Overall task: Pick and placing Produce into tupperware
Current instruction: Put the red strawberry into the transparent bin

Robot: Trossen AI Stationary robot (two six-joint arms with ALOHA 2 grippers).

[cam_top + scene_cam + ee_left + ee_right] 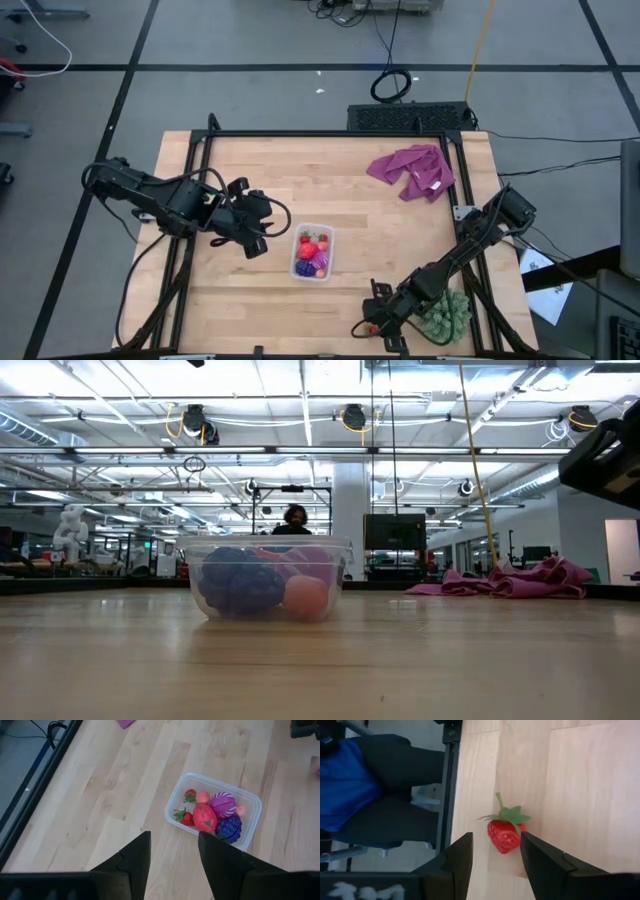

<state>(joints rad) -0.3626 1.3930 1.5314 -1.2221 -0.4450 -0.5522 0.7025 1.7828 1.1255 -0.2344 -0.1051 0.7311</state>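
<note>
The clear tupperware (pixel 312 252) stands mid-table and holds several toy fruits: strawberries (pixel 186 815), a larger red piece (pixel 204 817), a purple-pink round piece (pixel 223 804) and a purple grape bunch (pixel 229 827). One more strawberry (pixel 505 834) lies on its side near the table's front edge, green leaves away from my right gripper (pixel 496 836). That gripper is open, with one finger on each side of the berry's tip. My left gripper (pixel 173 834) hangs open and empty above the table, left of the tupperware (pixel 214 810). My right gripper slants down at the lying strawberry from the table's right, a finger on each side of its red tip (pixel 512 842). One finger stands clear of it. The other finger (pixel 532 850) is right against its side; I cannot tell whether it touches.
A spiky green plant (pixel 445 315) sits just right of my right gripper (pixel 372 325). A purple-pink cloth (pixel 412 170) lies at the far right. The black table frame (pixel 447 795) runs close beside the strawberry. A person in blue and dark clothes (pixel 355 785) sits beyond it.
</note>
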